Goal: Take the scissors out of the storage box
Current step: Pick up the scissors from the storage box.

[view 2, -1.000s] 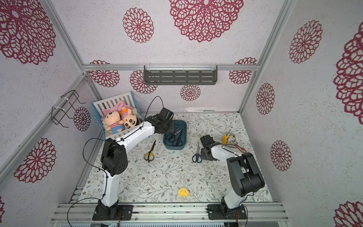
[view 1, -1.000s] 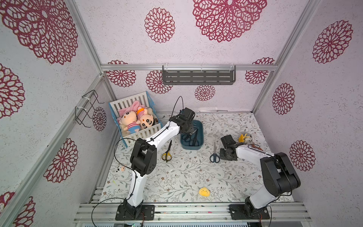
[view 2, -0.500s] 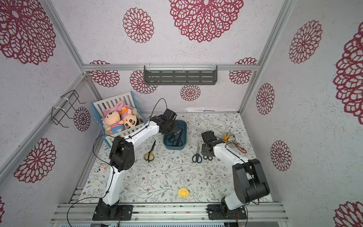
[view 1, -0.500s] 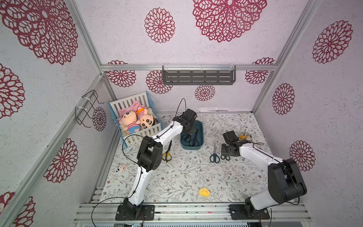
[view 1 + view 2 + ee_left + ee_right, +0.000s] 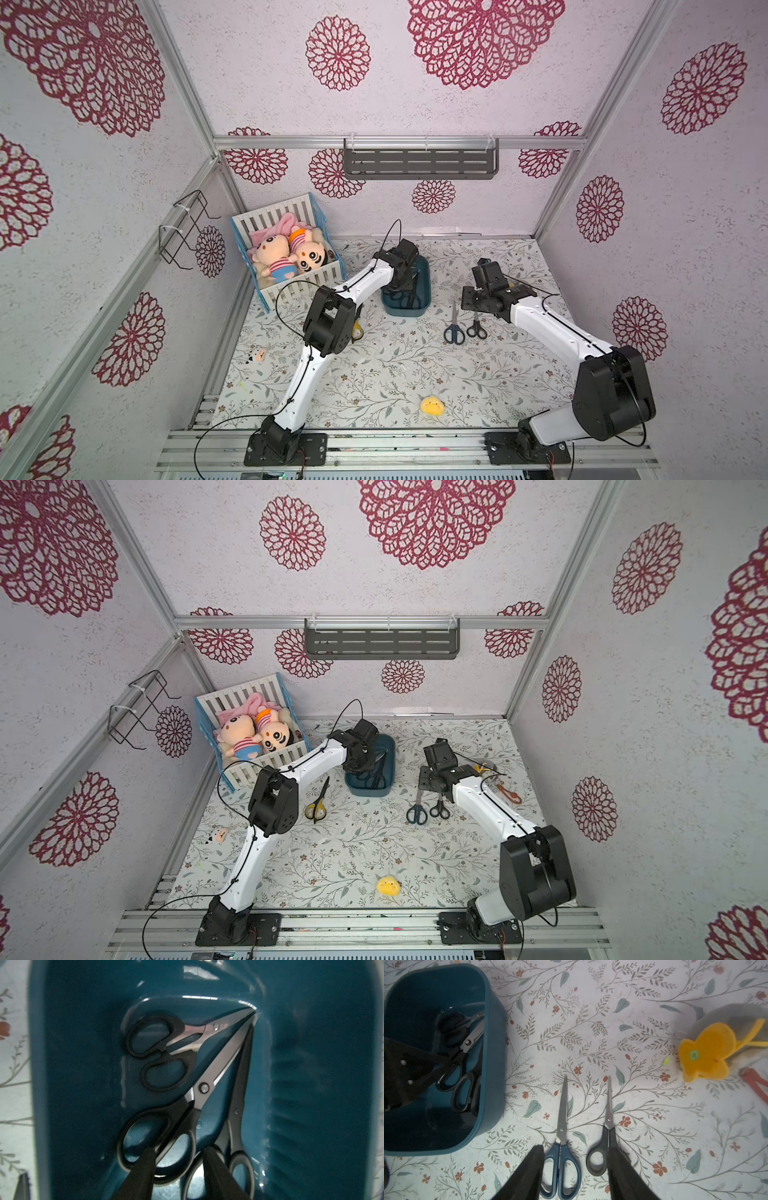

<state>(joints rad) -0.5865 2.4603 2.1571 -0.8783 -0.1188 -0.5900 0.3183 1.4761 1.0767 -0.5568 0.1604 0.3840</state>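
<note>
Three of the six pairs of scissors already lie outside, so the job looks about half done. Taking 12 o'clock as the back wall in both top views, the storage box (image 5: 406,310) sits on the bench (image 5: 374,374) a little toward 12 o'clock from its centre. The yellow-and-black pair (image 5: 321,799) lies on the bench at about 8 o'clock from the box. The dark-blue pair (image 5: 561,1134) and a slim black pair (image 5: 608,1124) lie side by side, close but apart, at about 4 o'clock from it, with blades toward 12 and handles toward 6.

Three black-handled pairs are left inside. The short pair (image 5: 207,1027) has stubby steel blades. The big pair (image 5: 203,1087) has broad bright blades. The thin pair (image 5: 236,1109) runs along one wall, and its blades look dark in the shadow. All three tips crowd into one corner and the handle loops overlap, so I judge that lifting one may drag its neighbour.

The left tool (image 5: 179,1150) is down inside the box. Its fingers (image 5: 145,1167) stand partly apart on either side of a handle loop of the big pair, but I cannot tell whether they pinch it. The right tool (image 5: 576,1147) hangs over the handles of the two pairs at 4 o'clock, its jaws wide apart and holding nothing.
</note>
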